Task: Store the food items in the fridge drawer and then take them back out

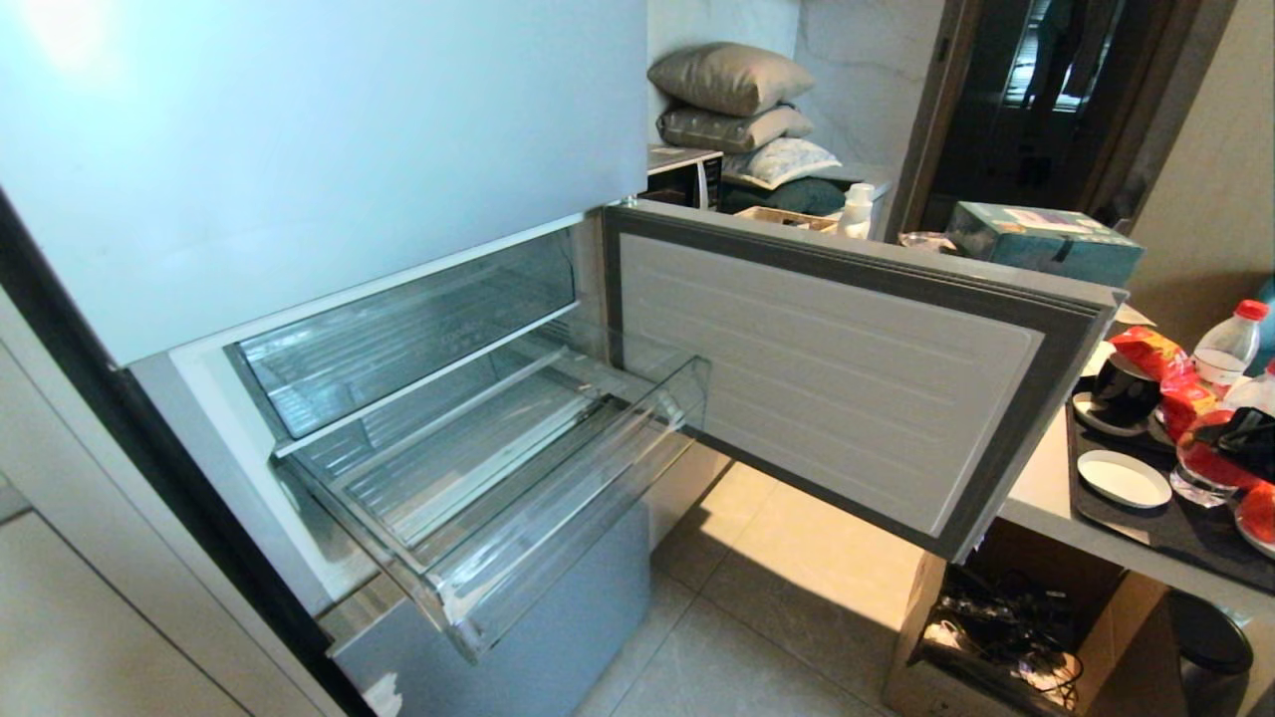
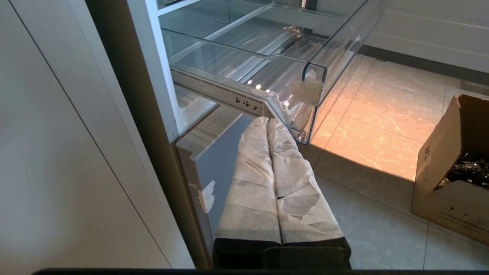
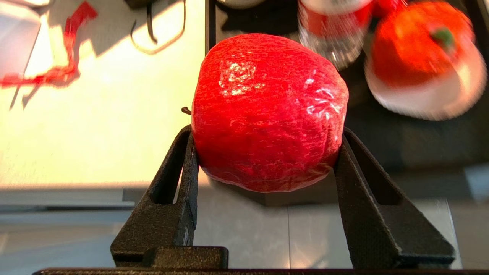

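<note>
Right claw [image 3: 263,152] grips a red fruit [image 3: 267,110] above the worktop [image 1: 1036,488] edge.
Keep it level, bring it over the empty white dish, then lower; left claw [image 2: 269,126], closed, rests below the drawer.

Stacked pillows [image 1: 737,110], teal box [image 1: 1041,242], cardboard box [image 1: 1006,627], water bottle [image 1: 1227,344]

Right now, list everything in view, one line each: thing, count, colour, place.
fridge drawer: one, clear, pulled out, empty
fridge door: one, white inner face, swung open
red fruit: one, gripped in right tool
second red fruit: one, on white dish, black mat
bottle: one, clear, red cap, side table
pillows: four, two grey, one patterned, one dark green, stacked behind fridge
cardboard box: one, brown, floor
left tool: shut, white-wrapped, below drawer
right tool: black, over table edge
</note>
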Controlling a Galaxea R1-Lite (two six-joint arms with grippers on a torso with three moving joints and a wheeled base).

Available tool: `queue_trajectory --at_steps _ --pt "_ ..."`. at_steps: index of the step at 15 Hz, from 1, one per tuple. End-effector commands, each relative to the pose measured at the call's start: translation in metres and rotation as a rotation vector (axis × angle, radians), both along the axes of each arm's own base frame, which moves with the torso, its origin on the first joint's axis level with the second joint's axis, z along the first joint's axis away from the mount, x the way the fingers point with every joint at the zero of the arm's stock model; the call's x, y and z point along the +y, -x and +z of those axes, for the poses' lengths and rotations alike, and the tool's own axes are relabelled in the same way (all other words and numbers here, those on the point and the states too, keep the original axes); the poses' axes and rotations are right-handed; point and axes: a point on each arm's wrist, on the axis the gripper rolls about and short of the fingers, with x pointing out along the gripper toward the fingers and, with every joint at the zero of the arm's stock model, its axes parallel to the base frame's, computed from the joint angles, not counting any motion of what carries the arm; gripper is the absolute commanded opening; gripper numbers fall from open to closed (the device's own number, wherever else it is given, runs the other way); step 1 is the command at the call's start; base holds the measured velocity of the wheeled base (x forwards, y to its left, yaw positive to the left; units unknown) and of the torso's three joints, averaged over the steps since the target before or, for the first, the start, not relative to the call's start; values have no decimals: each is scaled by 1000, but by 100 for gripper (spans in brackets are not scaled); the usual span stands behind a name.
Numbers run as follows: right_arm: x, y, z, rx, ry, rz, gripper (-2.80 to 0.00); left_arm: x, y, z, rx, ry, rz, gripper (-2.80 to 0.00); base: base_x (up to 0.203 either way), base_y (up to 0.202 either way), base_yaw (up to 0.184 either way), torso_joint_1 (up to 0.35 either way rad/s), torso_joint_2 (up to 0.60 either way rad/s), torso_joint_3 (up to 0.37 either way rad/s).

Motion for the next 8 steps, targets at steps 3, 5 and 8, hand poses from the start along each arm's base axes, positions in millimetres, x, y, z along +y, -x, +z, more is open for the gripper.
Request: queue_trajectory --at_steps 3,5,8 --pt "-20 -37 -35 29 -35 39 -280 0 0 0 1 0 0 -280 0 0 0 0 0 0" --pt "-25 -50 -46 30 -48 64 -280 0 0 0 1 0 0 -280 0 0 0 0 0 0" --pt "-26 -68 -58 32 -52 88 -280 0 0 0 1 0 0 -280 0 0 0 0 0 0"
